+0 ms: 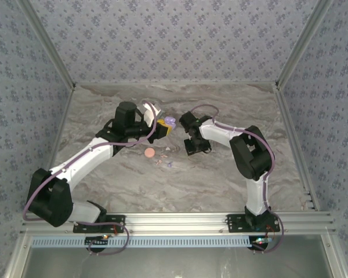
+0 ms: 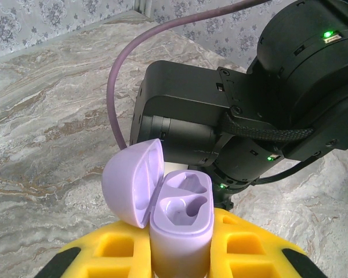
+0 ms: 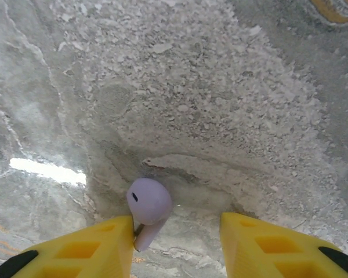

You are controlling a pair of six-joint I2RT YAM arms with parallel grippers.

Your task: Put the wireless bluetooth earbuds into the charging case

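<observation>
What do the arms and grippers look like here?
The left arm and right arm have white links between bulky black joint housings, with a purple cable along each. The fingers are yellow with square pockets and black outer corners. Small green lights glow on one black housing.

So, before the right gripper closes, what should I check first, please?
1. The lid of the rounded lavender plastic charging case open: ok.
2. Its two sockets empty: ok.
3. The left gripper shut on the case: ok.
4. The small lavender earbud between the right gripper's yellow fingers: ok.
5. Both fingers touching it: not ok, one stands apart.
6. Earbud turned right for a socket: cannot tell.
</observation>
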